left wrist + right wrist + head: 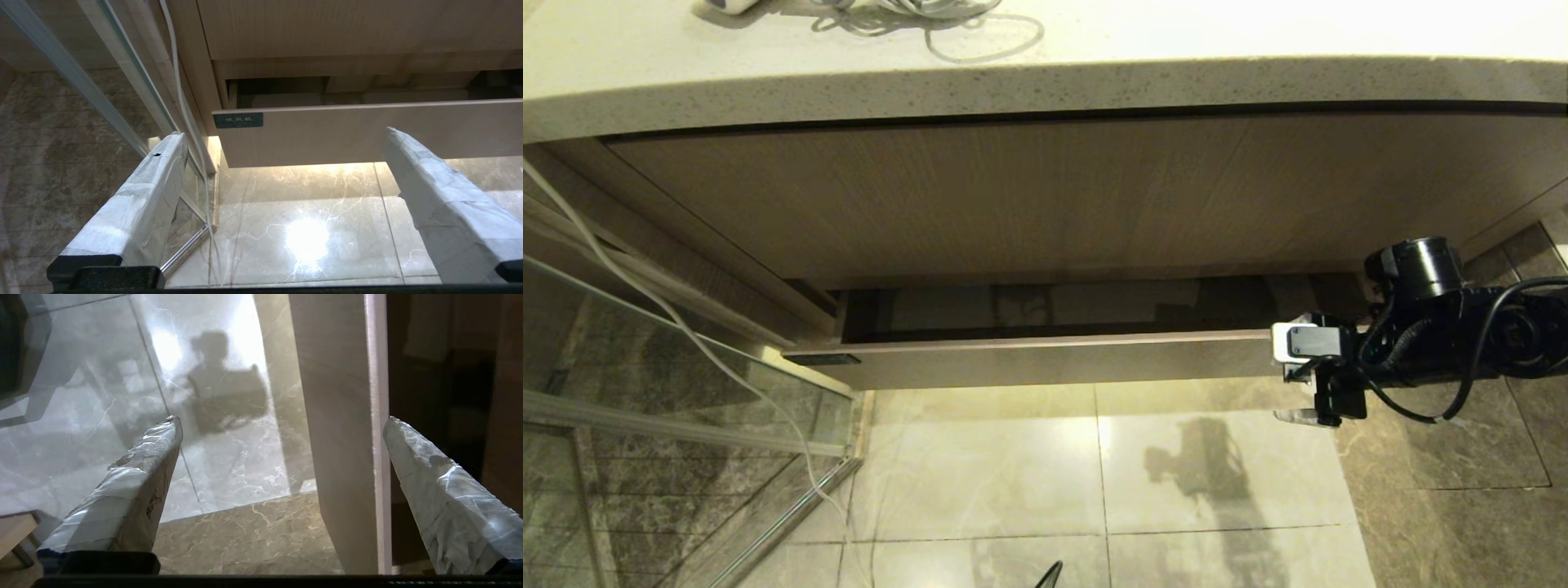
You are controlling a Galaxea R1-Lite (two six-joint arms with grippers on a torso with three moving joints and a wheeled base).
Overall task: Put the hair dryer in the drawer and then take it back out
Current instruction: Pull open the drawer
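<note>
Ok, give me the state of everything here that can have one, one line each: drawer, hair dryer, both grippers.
Wide, shallow light-brown wood-grain drawer: partly pulled out, nothing visible in the part that shows.
Small white hair dryer: on the pale speckled stone countertop, mostly out of frame, white cord lying loose.
Right gripper: open, straddling the drawer's front edge.
Left gripper: open, empty, facing the drawer front.
</note>
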